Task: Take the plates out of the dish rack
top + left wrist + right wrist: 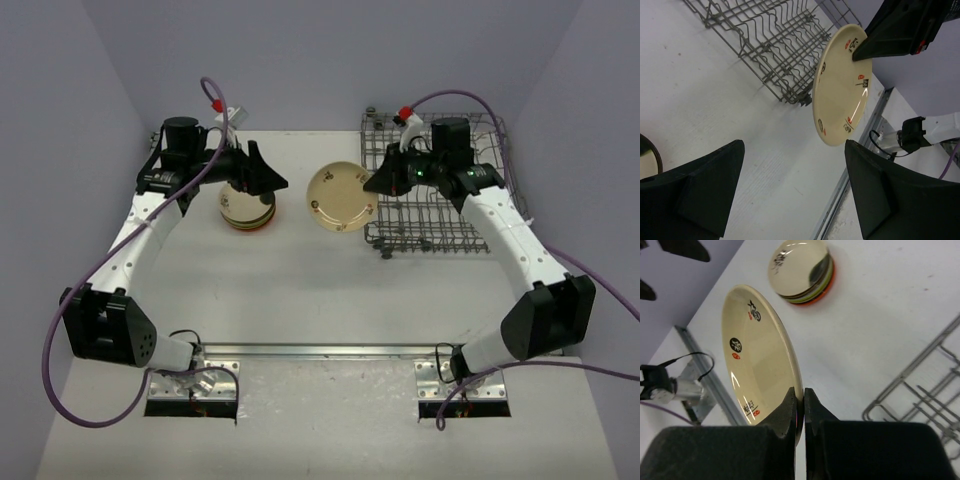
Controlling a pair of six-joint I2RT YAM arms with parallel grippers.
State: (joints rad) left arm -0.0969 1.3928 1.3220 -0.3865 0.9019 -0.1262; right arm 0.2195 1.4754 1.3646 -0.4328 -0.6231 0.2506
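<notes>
My right gripper (375, 185) (801, 392) is shut on the rim of a yellow patterned plate (342, 197) (757, 355) and holds it in the air just left of the grey wire dish rack (440, 215) (765, 45). The same plate shows in the left wrist view (842, 92). A stack of plates (247, 207) (805, 275), pale one on top, orange-red at the bottom, rests on the table left of centre. My left gripper (262, 180) (792, 190) is open and empty above the stack's right side. The rack shows no other plates.
The rack stands at the back right against the wall. A metal rail (330, 350) runs along the table's near edge between the arm bases. Purple cables (70, 300) loop beside both arms.
</notes>
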